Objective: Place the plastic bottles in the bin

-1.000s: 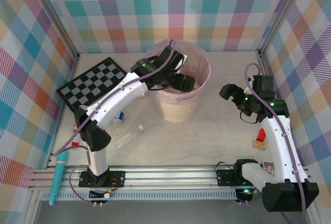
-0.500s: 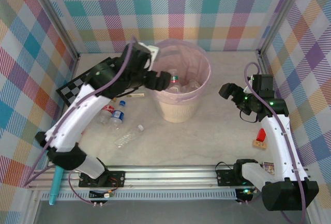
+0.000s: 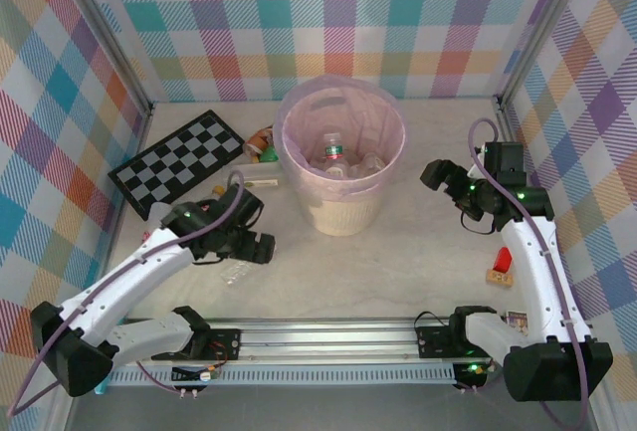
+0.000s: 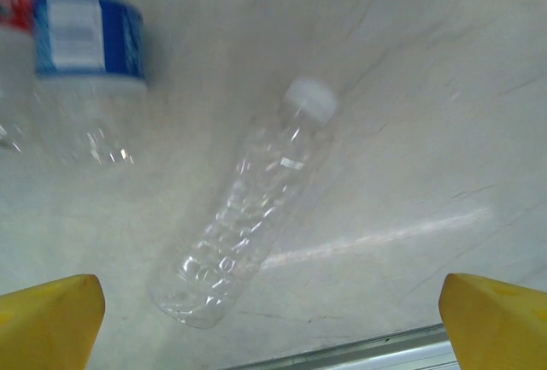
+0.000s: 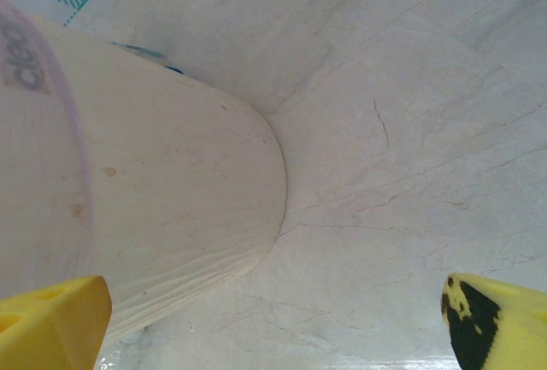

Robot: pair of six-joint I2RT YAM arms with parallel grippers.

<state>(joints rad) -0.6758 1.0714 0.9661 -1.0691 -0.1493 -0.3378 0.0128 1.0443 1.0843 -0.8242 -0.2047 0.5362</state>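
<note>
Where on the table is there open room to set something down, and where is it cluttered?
Free: the table in front of the bin, across to the right gripper. Crowded: left of the bin, where bottles lie under the left gripper near the checkerboard.

I see a cream bin with pink liner, a clear white-capped bottle, a blue-and-white labelled bottle, a black-and-grey checkerboard, pastel plaid walls.
</note>
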